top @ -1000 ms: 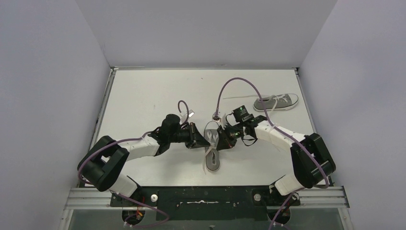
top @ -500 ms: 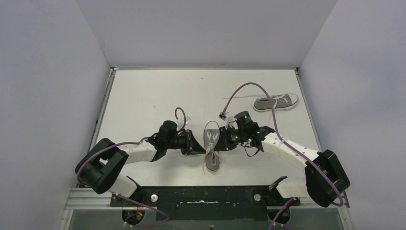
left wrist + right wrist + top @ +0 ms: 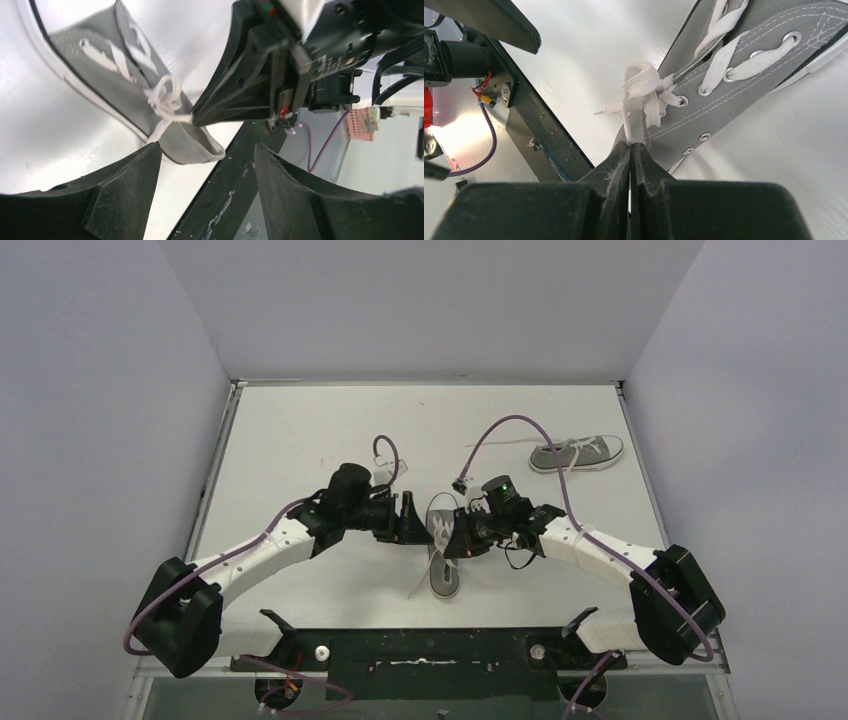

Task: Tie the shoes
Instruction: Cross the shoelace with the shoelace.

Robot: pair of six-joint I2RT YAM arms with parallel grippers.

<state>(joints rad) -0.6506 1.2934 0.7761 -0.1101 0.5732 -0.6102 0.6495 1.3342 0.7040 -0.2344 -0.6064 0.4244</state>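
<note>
Seen from above, the left pincer (image 3: 424, 523) and right pincer (image 3: 450, 539) face each other across the near grey sneaker (image 3: 446, 575) on the tabletop (image 3: 300, 440). The second sneaker (image 3: 577, 453) lies well beyond the right pincer. In the left wrist view, the left pincer is released, fingers apart, with the knot (image 3: 165, 102) just ahead. In the right wrist view, the right pincer is clenched on a white lace (image 3: 626, 127) leading from that knot.

White table (image 3: 300, 440), pale lilac walls (image 3: 100, 390), aluminium rail (image 3: 180, 652) along its near edge

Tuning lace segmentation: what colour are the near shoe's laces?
White laces on the grey shoe; clearest in right wrist view.
</note>
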